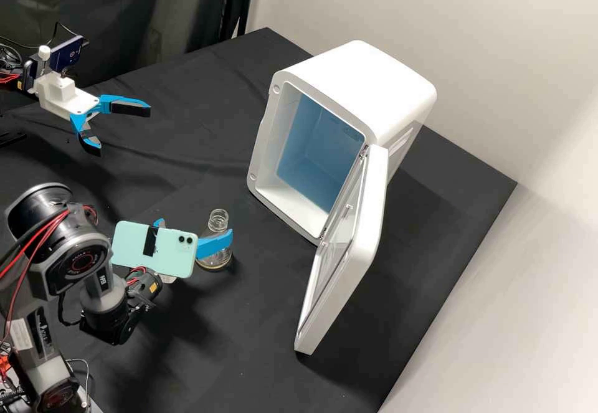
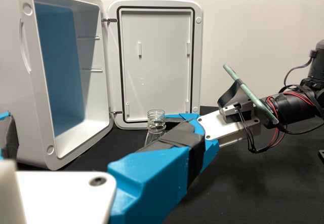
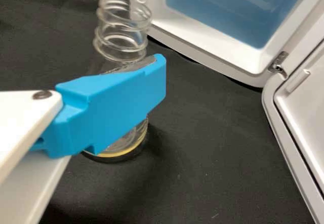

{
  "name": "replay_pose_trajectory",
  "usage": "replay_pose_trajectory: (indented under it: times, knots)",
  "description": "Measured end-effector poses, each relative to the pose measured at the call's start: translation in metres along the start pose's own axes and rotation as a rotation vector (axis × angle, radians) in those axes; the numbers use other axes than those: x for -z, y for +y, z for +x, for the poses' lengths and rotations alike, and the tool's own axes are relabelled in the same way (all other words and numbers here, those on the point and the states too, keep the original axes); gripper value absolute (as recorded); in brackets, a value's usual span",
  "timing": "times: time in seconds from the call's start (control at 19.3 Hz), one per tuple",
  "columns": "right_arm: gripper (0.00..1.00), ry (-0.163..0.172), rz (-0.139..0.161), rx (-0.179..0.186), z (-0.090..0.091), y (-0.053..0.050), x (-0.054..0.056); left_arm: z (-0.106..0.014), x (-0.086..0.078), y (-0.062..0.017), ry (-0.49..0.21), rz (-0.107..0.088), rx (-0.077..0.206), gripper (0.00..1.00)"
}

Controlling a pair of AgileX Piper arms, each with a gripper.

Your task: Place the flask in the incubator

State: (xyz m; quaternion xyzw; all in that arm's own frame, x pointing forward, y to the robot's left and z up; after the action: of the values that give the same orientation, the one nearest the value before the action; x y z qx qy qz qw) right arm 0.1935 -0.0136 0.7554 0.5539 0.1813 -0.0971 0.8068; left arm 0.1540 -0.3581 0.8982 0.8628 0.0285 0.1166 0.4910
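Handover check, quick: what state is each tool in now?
Left tool: open, empty.
Right tool: at the flask; grip cannot be told.

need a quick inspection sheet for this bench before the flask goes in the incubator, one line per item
surface: black bench, flat, no spill seen
job's things: flask upright and uncapped on the bench, a thin yellowish layer at its base; white incubator facing it, door swung open, blue inside
clutter: nothing seen
grippers: left gripper open, well apart from the flask; right gripper at the flask, grip cannot be told
cables: red and black wires looped along the near arm
surroundings: white wall behind the incubator, dark curtain at the far side
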Motion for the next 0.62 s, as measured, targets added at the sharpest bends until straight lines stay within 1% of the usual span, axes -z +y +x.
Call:
replay_pose_trajectory:
  times: [0.1, 0.21, 0.31, 0.62]
  knots:
    - [1.00, -0.026, 0.006, -0.018, 0.0007, 0.0036, -0.0062, 0.0000, 0.0000, 0.0000, 0.000, 0.000, 0.000, 1.00]
    - [1.00, -0.041, 0.011, -0.024, 0.0002, 0.0048, -0.0093, 0.0000, 0.0000, 0.0000, 0.000, 0.000, 0.000, 1.00]
    - [1.00, -0.048, 0.013, -0.027, -0.0002, 0.0051, -0.0106, 0.0000, 0.0000, 0.0000, 0.000, 0.000, 0.000, 1.00]
    - [1.00, -0.049, 0.014, -0.024, 0.0001, 0.0045, -0.0109, 0.0000, 0.0000, 0.0000, 0.000, 0.000, 0.000, 1.00]
